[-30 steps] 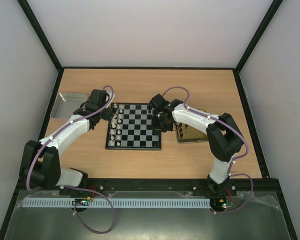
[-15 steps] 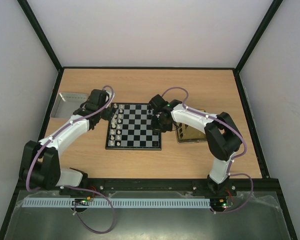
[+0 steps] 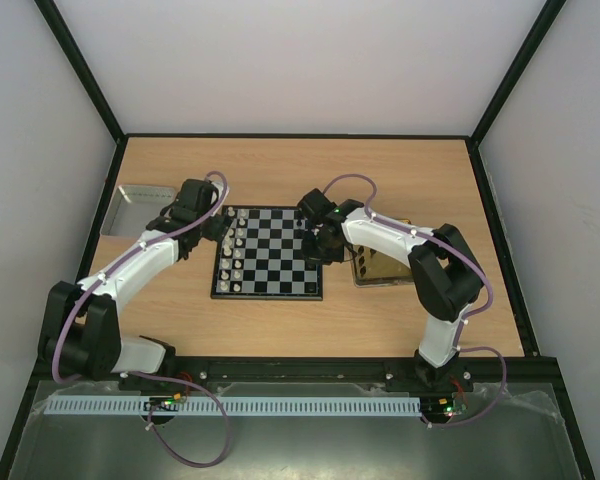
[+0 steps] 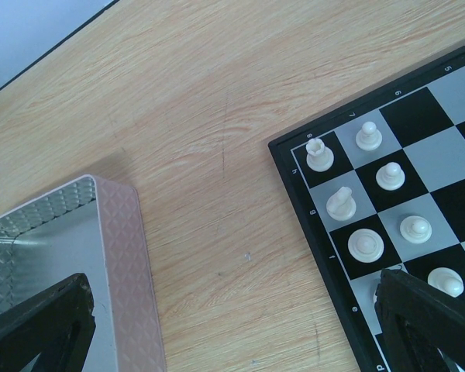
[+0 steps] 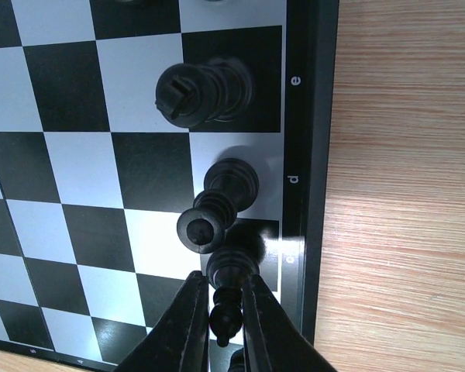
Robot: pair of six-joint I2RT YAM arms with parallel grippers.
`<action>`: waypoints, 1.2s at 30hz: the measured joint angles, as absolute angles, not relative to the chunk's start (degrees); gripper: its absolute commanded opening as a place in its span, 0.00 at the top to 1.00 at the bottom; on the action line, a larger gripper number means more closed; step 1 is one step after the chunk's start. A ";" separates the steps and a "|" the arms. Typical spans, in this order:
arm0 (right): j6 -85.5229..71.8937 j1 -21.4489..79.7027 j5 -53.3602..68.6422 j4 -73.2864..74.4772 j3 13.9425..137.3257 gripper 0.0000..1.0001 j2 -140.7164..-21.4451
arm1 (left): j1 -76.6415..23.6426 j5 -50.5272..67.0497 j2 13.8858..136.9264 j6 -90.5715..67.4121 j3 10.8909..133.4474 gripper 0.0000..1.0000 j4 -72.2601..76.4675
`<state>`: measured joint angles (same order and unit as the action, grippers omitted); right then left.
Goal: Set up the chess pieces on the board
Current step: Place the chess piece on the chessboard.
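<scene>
The board (image 3: pixel 268 262) is laid on the table (image 3: pixel 400 180), between the two arms. White pieces (image 4: pixel 365 245) are set in two lines along the left edge of the board. The left gripper (image 4: pixel 232 291) is held just off that left edge, over the wood, and its jaws are spread wide. A silver tray (image 4: pixel 124 256) is seen further to the left of the board. Along the right edge of the board, black pieces (image 5: pixel 205 93) are stood in the last line of squares. The right gripper (image 5: pixel 222 291) is positioned over this line, and its jaws are drawn narrow around the top of one black piece (image 5: pixel 232 265), which is stood upright on its square. A yellow tray (image 3: pixel 380 268) is placed just beside the board on the right.
</scene>
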<state>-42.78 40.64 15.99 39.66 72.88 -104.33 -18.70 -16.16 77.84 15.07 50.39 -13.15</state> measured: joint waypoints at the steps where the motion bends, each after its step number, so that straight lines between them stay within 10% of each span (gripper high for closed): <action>1: -42.85 40.64 15.99 39.57 72.88 0.87 -104.31 | -18.70 -16.16 77.82 15.07 50.39 0.01 -13.15; 36: -42.50 38.87 12.27 43.81 75.66 0.74 -98.45 | -18.70 -16.16 77.76 15.40 50.39 0.01 -13.26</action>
<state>-42.50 38.87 12.27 43.81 75.66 -98.45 -18.70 -16.16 77.76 15.40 50.39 -13.26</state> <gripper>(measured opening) 0.258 0.990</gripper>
